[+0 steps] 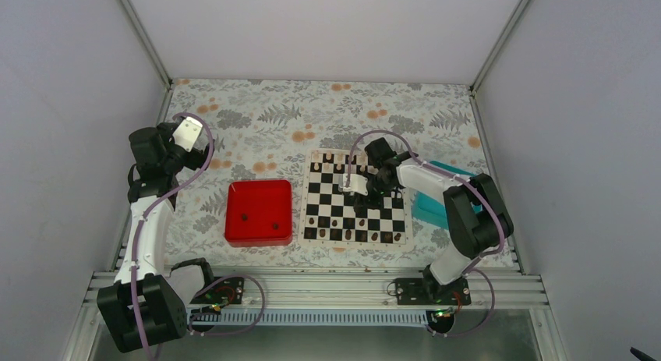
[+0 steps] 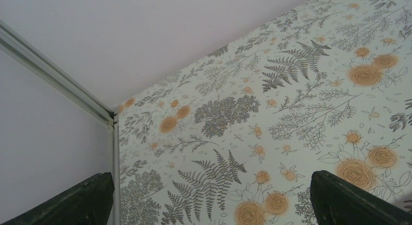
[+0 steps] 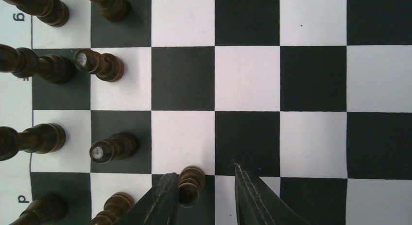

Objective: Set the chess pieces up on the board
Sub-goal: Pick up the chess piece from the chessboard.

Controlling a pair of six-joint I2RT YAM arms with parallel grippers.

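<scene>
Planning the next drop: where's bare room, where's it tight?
Free: board squares right of the chess pieces in the right wrist view; floral cloth between red tray and far wall. Crowded: the piece columns beside the right tool.

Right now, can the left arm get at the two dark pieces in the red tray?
Probably yes. The left pincer is open and empty, raised at far left; nothing hangs over the red tray, and the right pincer is over the board. The two pieces lie well apart.
</scene>
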